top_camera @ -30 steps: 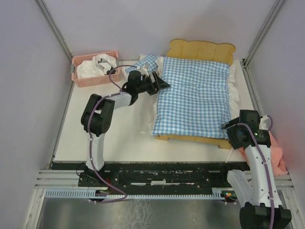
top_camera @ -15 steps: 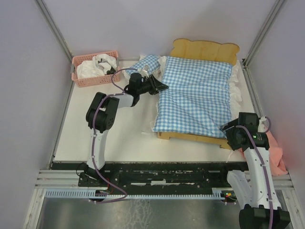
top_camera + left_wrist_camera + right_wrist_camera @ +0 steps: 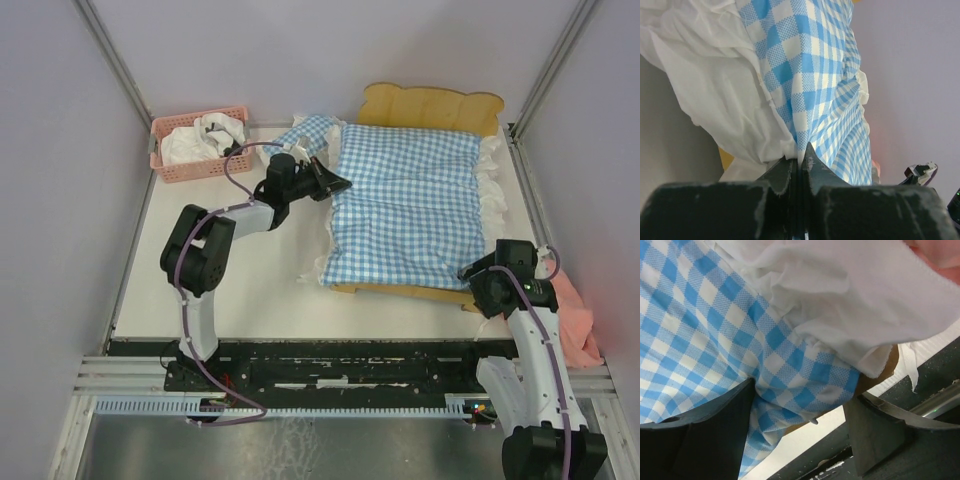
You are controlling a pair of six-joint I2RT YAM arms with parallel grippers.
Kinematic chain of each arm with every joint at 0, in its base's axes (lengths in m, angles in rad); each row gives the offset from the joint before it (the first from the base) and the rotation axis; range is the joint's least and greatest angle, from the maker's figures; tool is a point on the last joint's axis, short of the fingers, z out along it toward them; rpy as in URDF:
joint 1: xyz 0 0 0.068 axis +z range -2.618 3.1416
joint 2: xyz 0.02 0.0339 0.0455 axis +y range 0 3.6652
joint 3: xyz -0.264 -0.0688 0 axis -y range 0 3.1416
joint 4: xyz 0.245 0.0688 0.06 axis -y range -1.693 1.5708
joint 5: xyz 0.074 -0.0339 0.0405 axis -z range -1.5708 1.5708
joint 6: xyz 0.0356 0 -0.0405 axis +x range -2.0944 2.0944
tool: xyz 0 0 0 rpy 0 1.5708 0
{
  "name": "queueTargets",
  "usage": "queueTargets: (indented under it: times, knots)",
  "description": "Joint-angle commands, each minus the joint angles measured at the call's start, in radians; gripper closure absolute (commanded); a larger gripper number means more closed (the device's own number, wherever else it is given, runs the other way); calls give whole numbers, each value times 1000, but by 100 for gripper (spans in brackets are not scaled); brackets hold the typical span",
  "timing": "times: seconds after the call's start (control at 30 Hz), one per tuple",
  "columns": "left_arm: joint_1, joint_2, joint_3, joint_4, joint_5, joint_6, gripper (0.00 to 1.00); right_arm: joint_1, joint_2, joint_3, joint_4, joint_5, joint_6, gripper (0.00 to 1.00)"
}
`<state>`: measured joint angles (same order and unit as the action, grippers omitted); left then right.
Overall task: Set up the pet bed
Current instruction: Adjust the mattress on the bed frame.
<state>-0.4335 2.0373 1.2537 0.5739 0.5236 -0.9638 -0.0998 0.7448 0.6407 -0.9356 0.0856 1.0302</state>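
The pet bed (image 3: 430,103) is a light-wood frame with a wavy headboard at the back right of the table. Blue-white gingham bedding (image 3: 410,205) with a white ruffle covers it. My left gripper (image 3: 343,183) is at the bedding's left edge. In the left wrist view the left gripper (image 3: 800,157) is shut on a thin fold of gingham bedding (image 3: 810,60) beside the white ruffle (image 3: 715,75). My right gripper (image 3: 478,270) is at the bed's near right corner. In the right wrist view the right gripper (image 3: 805,390) stands open, straddling the gingham corner (image 3: 715,315) and the wood frame (image 3: 892,357).
A pink basket (image 3: 200,165) holding white cloth sits at the back left. A small gingham pillow (image 3: 310,130) lies between the basket and the headboard. A pink cloth (image 3: 578,320) lies off the table's right edge beside the right arm. Grey walls enclose the table.
My left gripper has closed on the bedding's left edge, where it stood open a second ago. The bed and bedding shifted slightly, and the right wrist dropped a little nearer.
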Motion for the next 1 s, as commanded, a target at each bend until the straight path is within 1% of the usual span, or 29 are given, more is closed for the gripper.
queueTargets:
  times: [0.0, 0.1, 0.13, 0.23, 0.27, 0.3, 0.33, 0.4, 0.43, 0.53, 0.73, 0.8, 0.87, 0.93, 0.97]
  knots:
    - [1, -140, -62, -122, -88, 123, 96, 4, 27, -22, 38, -19, -37, 23]
    - [0, -193, -119, -151, -134, 150, 95, 5, 41, -30, 44, -22, -28, 23]
    - [1, -203, -130, -152, -145, 157, 92, 5, 42, -35, 48, -21, -19, 23]
    - [2, -200, -123, -139, -153, 175, 75, 5, 33, -54, 76, -19, 20, 25]
    - [3, -188, -105, -128, -144, 182, 70, 4, 28, -61, 83, -26, 34, 27]
    - [4, -173, -84, -128, -134, 189, 67, 4, 21, -70, 93, -33, 46, 30]
    - [5, -158, -60, -130, -126, 195, 69, 5, 9, -79, 103, -37, 54, 33]
    - [4, -122, -16, -119, -113, 201, 79, 3, -12, -98, 110, -33, 78, 40]
    - [4, -101, 4, -105, -106, 202, 80, 4, -22, -105, 108, -29, 91, 42]
    - [3, -35, 72, -90, -94, 203, 80, 4, -50, -125, 97, 1, 131, 43]
    - [2, 68, 166, -87, -73, 190, 79, 4, -59, -132, 86, 35, 152, 42]
    - [1, 89, 180, -86, -67, 179, 76, 4, -53, -119, 77, 39, 153, 41]
    - [3, 97, 188, -89, -66, 172, 71, 4, -50, -100, 49, 46, 159, 39]
    - [2, 97, 199, -116, -66, 174, 63, 4, -57, -84, 18, 49, 179, 37]
    - [2, 90, 205, -139, -67, 180, 57, 4, -62, -81, 6, 49, 192, 37]
